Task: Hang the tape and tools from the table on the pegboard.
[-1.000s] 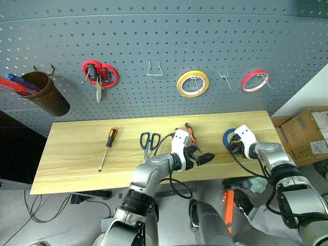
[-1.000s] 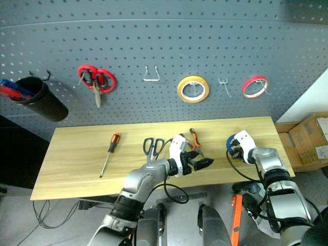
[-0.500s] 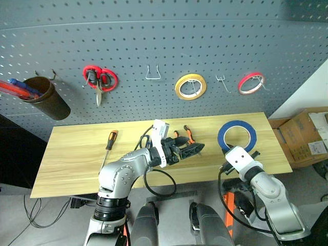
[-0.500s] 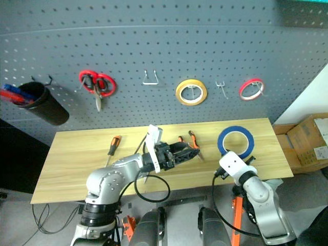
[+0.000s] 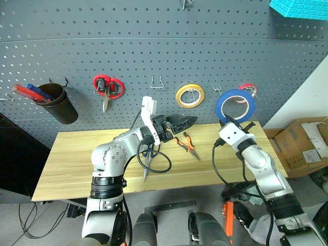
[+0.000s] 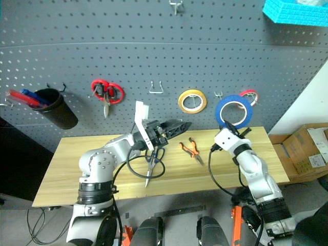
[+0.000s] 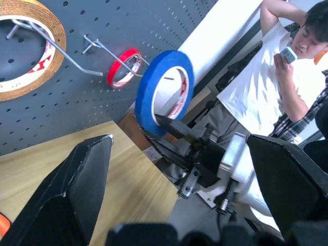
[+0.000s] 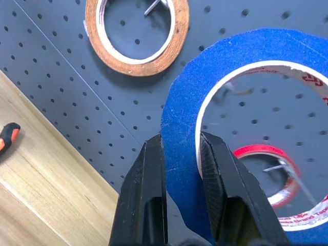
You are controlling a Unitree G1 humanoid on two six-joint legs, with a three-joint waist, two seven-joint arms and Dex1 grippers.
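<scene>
My right gripper (image 5: 233, 121) is shut on the lower rim of the blue tape (image 5: 235, 104), holding the roll upright in front of the pegboard (image 5: 154, 41). The roll hangs beside a bare hook (image 5: 218, 90), between the yellow tape (image 5: 189, 96) and the red tape (image 5: 248, 88). In the right wrist view both fingers (image 8: 152, 195) pinch the blue band (image 8: 182, 118). My left gripper (image 5: 183, 122) is open and empty above the table (image 5: 66, 164). The orange-and-black pliers (image 5: 187, 146) lie below it. The blue-looped scissors (image 5: 145, 169) lie partly behind my left forearm.
Red-looped scissors (image 5: 107, 86) and a dark cup of pens (image 5: 57, 102) hang at the left of the board. A bare wire hook (image 5: 157, 82) sits in the middle. A cardboard box (image 5: 303, 143) stands at the right. A person (image 7: 266, 72) stands beyond the table's end.
My right gripper has lifted the blue tape off the table up to the board and turned level. My left arm has risen, still open. The camera has tilted upward.
</scene>
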